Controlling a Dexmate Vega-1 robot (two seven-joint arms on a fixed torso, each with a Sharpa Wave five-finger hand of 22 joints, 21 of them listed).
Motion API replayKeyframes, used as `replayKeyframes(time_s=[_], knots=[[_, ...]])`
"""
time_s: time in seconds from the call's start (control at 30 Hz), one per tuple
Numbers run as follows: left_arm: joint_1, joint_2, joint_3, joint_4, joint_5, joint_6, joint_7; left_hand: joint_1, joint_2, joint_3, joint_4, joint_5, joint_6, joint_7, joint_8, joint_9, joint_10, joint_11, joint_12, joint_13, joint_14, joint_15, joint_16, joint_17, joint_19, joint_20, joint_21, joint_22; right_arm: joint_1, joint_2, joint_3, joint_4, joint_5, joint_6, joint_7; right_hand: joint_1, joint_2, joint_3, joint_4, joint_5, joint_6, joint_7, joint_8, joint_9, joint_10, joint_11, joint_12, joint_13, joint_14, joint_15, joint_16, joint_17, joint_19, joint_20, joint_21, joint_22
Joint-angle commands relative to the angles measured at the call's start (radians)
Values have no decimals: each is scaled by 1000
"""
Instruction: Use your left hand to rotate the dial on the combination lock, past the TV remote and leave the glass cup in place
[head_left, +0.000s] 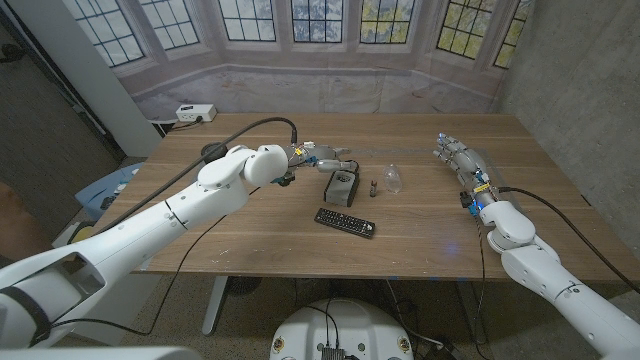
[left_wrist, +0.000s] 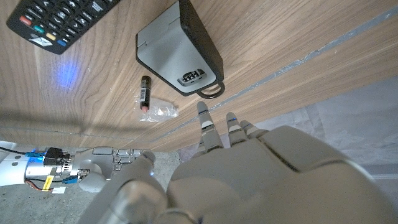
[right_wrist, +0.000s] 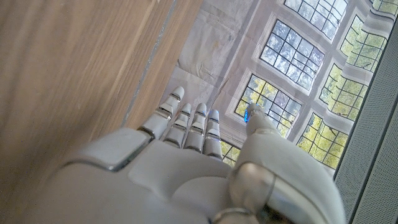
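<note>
The left arm reaches from the near left corner across the table, elbow bent, its left hand (head_left: 322, 158) held out over the middle with fingers (left_wrist: 210, 129) extended and slightly apart, holding nothing. The right arm stretches along the table's right side, forearm straight, ending in the right hand (head_left: 453, 152) near the far edge. Its fingers (right_wrist: 185, 121) are straight and close together, the thumb set apart, the grasp empty. The two hands are well apart.

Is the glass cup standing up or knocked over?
Knocked over. The glass cup lies on the table beside the small tube; the left wrist view confirms it.
</note>
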Motion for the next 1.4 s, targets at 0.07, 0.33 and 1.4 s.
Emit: replayKeyframes(time_s=[0.07,0.33,1.4], knots=[[4,-8,-7,-2,-20,22,18,7,2,6,-2,3,4,1,3,2,-3,2,-4,2,8,-1,-3,2,3,1,-3,3,9,-3,-4,1,11,-15,14,3,1,1,7,3,6,0,3,2,6,1,3,3,1,-20,2,3,7,-7,6,4],[3,-5,-10,-4,-35,26,28,8,2,8,-3,2,6,1,3,2,-8,7,-5,2,9,0,-3,2,4,2,-3,3,11,-6,-5,-9,11,-24,12,3,1,1,7,2,7,1,3,2,7,-1,3,3,1,-20,2,3,7,-7,6,4],[-54,-57,4,100,-110,12,90,9,-2,27,-7,-4,282,-10,49,4,-211,80,-24,-1,-73,28,-16,3,2,30,-6,4,35,-2,-21,-9,37,-94,15,1,2,1,8,2,8,0,3,2,9,7,4,3,2,-19,3,4,7,-7,6,4]])
